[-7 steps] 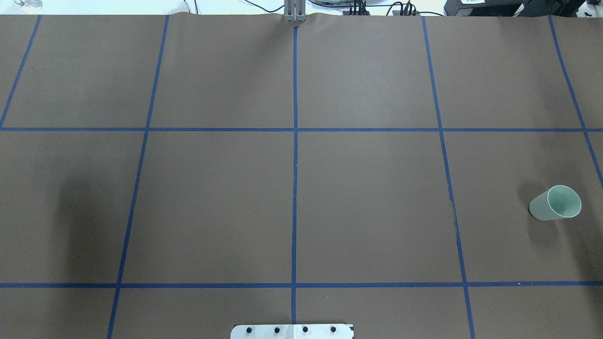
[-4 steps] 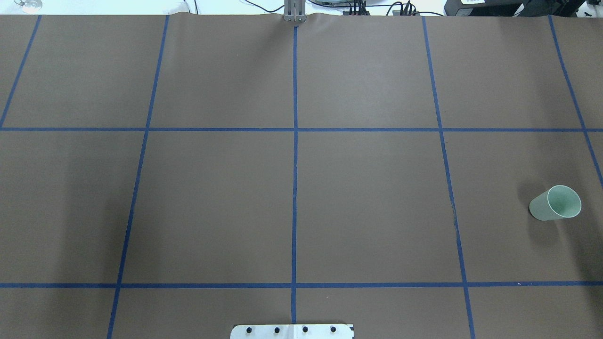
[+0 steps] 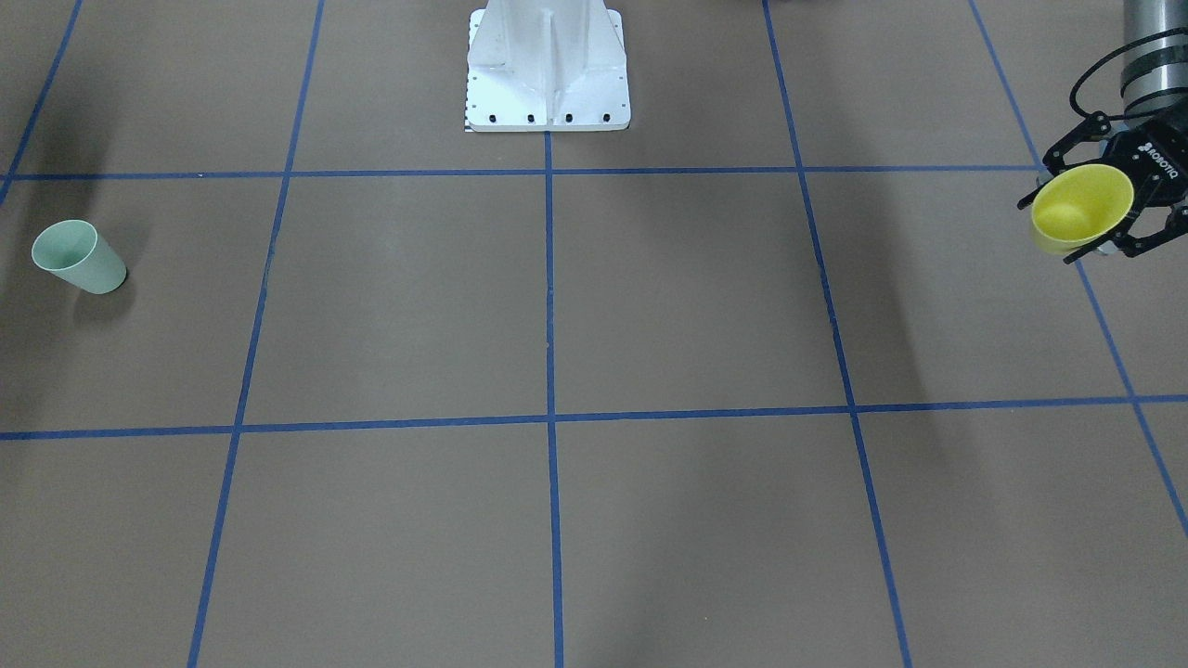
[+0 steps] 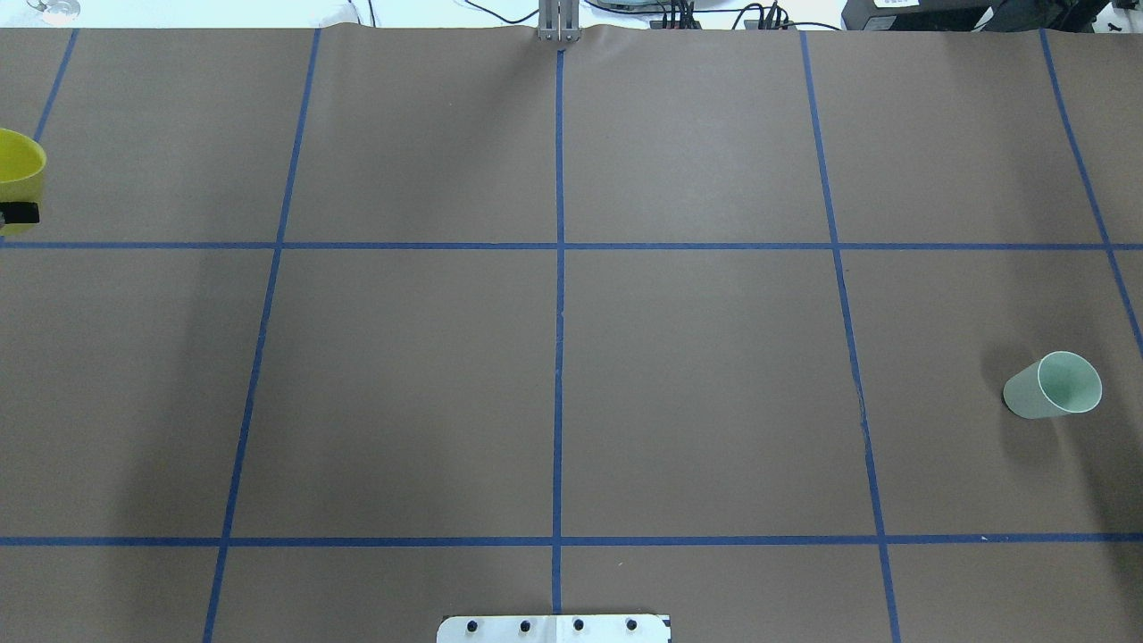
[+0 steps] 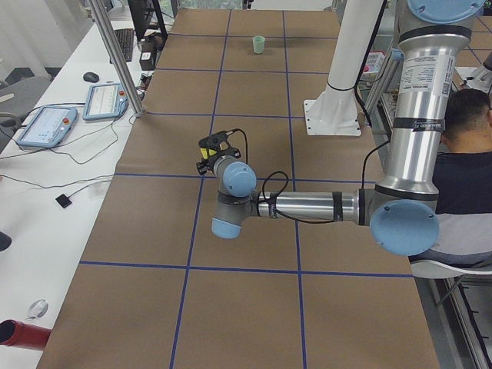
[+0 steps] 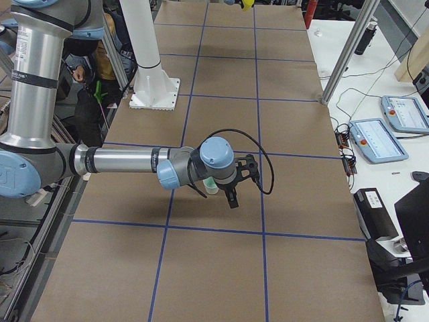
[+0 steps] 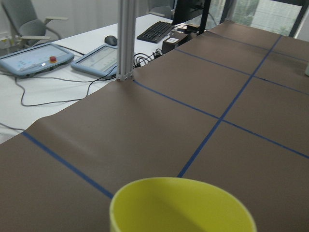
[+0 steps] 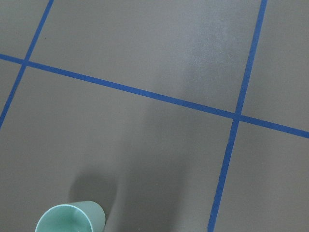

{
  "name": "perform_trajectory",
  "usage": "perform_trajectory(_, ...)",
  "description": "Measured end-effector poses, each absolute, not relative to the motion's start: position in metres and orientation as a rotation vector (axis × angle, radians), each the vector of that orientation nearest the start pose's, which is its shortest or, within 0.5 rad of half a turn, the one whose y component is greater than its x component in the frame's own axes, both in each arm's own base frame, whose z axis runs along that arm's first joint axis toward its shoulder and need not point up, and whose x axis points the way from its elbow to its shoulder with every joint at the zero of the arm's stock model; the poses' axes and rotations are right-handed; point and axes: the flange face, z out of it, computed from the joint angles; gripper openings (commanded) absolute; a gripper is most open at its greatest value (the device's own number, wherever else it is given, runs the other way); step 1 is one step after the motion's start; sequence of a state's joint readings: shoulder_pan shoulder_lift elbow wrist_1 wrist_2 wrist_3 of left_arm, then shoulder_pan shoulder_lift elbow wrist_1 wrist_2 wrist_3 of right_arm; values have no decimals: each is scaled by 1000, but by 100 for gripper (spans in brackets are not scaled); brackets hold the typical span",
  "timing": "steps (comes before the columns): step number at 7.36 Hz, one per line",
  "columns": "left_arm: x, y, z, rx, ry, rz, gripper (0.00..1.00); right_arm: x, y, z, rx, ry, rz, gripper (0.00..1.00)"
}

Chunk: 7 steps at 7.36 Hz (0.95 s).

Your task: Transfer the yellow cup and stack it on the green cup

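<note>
The yellow cup (image 3: 1077, 199) is held off the table in my left gripper (image 3: 1086, 218), whose fingers are shut on its wall nearer the base than the rim. It shows at the left edge of the overhead view (image 4: 18, 170), small in the exterior left view (image 5: 204, 153), and its rim fills the bottom of the left wrist view (image 7: 181, 208). The green cup (image 4: 1054, 385) stands upright on the table's far right side and also shows in the front view (image 3: 79, 257). My right gripper (image 6: 231, 191) hovers over the green cup (image 8: 70, 218). It is open.
The brown table cover carries a blue tape grid. The white robot base plate (image 3: 548, 102) sits at the middle of the robot's edge. An aluminium post (image 4: 558, 22) stands at the far edge. A seated person (image 5: 469, 154) is beside the robot.
The yellow cup and a bit of my left gripper have come into the overhead view at its left edge. The green cup has not moved.
</note>
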<state>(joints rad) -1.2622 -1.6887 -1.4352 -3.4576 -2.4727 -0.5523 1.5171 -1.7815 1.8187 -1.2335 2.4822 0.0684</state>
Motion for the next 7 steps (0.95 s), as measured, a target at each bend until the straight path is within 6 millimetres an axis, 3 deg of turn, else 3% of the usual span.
perform_trajectory(3,183,-458,423,1396,1422,874,0,30,-422,558,289,-958,-98,100)
perform_trajectory(5,230,-454,389,1457,1497,900,0,28,-425,535,285,-994,-50,100)
perform_trajectory(7,307,-443,348,1497,1602,862,0,23,-439,502,272,-1060,0,100)
